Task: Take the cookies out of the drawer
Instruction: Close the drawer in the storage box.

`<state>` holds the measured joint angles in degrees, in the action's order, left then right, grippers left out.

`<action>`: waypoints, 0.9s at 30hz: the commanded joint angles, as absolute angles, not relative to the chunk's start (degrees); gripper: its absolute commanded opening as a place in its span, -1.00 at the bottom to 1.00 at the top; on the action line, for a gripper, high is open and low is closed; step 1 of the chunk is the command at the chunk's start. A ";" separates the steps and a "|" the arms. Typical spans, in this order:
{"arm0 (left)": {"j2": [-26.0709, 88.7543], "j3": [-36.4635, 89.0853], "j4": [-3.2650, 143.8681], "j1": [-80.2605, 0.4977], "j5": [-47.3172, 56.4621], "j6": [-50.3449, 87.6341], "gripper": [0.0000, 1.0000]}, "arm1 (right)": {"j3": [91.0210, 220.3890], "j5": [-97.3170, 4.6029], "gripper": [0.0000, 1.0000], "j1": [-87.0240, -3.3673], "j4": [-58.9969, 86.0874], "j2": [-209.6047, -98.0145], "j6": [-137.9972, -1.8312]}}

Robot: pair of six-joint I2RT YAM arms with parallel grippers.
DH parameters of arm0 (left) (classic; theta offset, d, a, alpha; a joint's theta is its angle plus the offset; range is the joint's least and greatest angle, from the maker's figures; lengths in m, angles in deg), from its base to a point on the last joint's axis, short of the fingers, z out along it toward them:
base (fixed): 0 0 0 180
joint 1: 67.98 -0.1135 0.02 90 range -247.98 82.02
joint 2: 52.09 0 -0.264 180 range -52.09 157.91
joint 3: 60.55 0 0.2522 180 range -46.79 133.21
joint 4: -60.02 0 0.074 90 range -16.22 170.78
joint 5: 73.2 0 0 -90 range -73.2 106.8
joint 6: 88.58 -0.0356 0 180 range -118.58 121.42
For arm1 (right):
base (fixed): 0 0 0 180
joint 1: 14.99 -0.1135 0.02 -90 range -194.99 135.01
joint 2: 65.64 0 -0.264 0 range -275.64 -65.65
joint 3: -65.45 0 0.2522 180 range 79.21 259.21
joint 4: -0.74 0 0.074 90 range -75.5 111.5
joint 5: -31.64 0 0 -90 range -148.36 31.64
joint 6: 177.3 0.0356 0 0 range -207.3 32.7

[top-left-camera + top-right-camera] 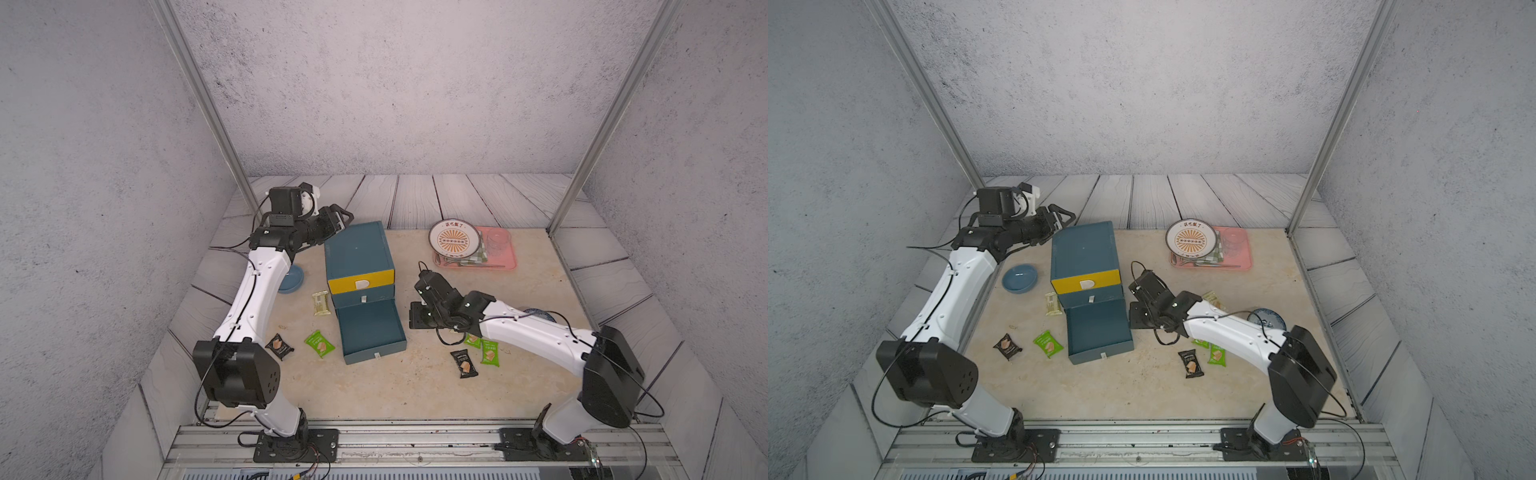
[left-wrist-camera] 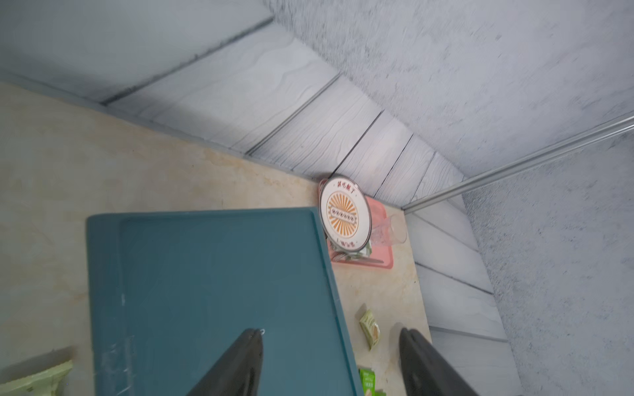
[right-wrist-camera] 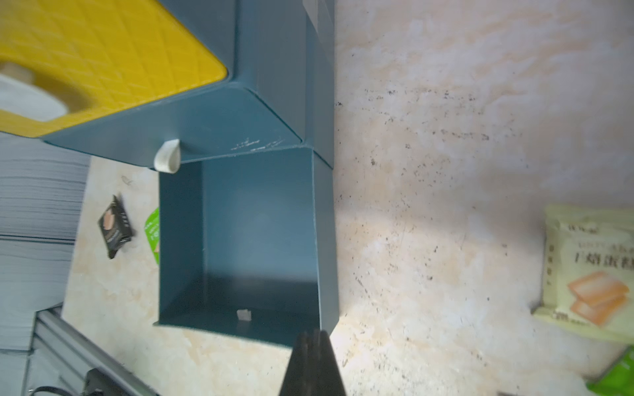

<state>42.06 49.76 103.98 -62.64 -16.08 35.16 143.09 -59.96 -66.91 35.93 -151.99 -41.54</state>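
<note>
You see flat green, black and pale-yellow cookie packets lying on both sides of the open teal drawer.

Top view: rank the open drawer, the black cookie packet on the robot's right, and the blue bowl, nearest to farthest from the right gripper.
Measured from the right gripper in a top view:
1. The open drawer, right beside it, toward the middle.
2. The black cookie packet, on the right side, closer to the front.
3. The blue bowl, far left, past the cabinet.
</note>
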 commanded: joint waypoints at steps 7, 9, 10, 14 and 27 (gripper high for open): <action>45.68 50.97 108.57 -60.91 -19.10 29.13 0.32 | 116.87 -78.07 -1.00 -83.50 -5.25 -147.58 -25.54; 46.22 50.77 109.55 -60.52 -19.06 27.85 0.32 | 117.24 -82.65 -1.00 -84.98 -4.88 -149.12 -24.32; 46.49 50.77 110.04 -60.47 -19.12 27.55 0.32 | 118.05 -83.87 -1.00 -85.48 -4.41 -150.16 -24.14; 46.89 49.65 111.53 -60.33 -19.18 26.26 0.32 | 119.07 -87.14 -1.00 -88.01 -11.25 -159.16 -19.86; 46.99 46.83 115.50 -60.41 -18.45 20.53 0.30 | 126.47 -93.06 -1.00 -90.92 -22.07 -176.70 -15.21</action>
